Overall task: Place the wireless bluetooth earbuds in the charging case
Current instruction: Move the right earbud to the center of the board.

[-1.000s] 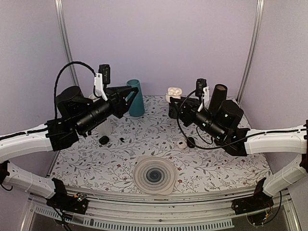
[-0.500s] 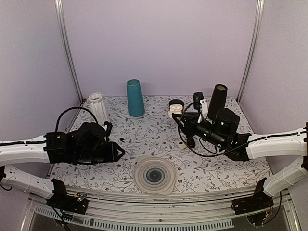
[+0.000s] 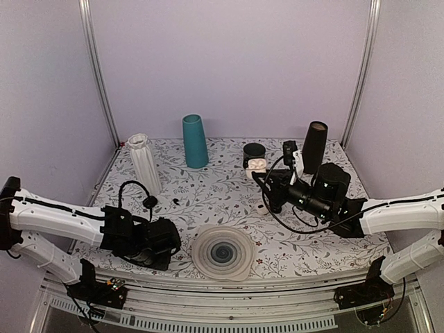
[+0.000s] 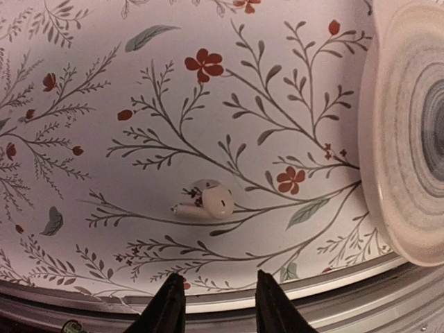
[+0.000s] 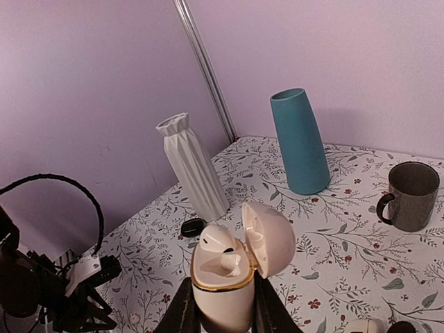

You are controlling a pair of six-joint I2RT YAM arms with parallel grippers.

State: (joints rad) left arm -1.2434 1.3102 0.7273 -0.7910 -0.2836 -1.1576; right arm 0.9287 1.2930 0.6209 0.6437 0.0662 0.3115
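My right pincer clamps the charging case upright above the desk, lid hinged open rightward, while only my left wrist view shows the loose earbud lying stem-left before my narrowly parted, empty left pincer.

Soft, even light from overhead fills the top view; shadows on the surface are faint, and the frame edges bow slightly. The left wrist view is warm and crisp on the earbud, while the plate at 3 o'clock blurs. In the right wrist view the charging case carries mild glare and is possibly overexposed.
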